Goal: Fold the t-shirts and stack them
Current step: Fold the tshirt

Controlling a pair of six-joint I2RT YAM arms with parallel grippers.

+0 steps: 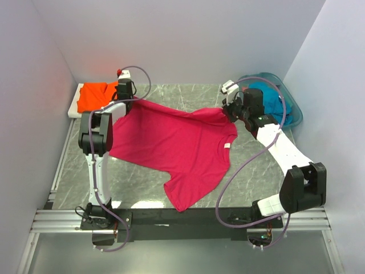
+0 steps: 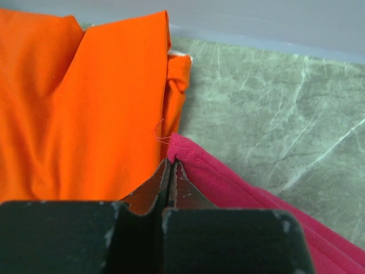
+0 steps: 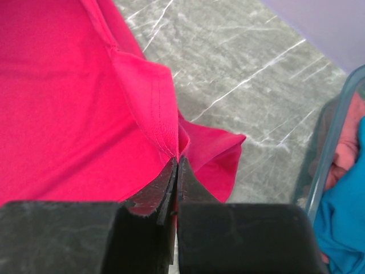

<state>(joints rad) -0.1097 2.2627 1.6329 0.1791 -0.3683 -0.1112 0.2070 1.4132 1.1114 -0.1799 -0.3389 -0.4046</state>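
A magenta-red t-shirt point(image 1: 177, 145) hangs stretched across the middle of the table between both arms, its white neck label point(image 1: 226, 146) on the right side. My left gripper point(image 1: 130, 100) is shut on one hem corner point(image 2: 181, 149) at the back left. My right gripper point(image 1: 228, 111) is shut on the shirt's other far corner point(image 3: 171, 137). An orange t-shirt point(image 1: 96, 95) lies folded at the back left, right beside the left gripper point(image 2: 171, 165). A teal-blue t-shirt point(image 1: 268, 97) lies in the basket at the back right.
The translucent teal basket point(image 1: 293, 111) stands in the back right corner, its rim point(image 3: 333, 142) close to the right gripper point(image 3: 177, 162). A white board point(image 1: 73, 107) lies under the orange shirt. Walls enclose the grey marbled table point(image 1: 142, 182) on three sides.
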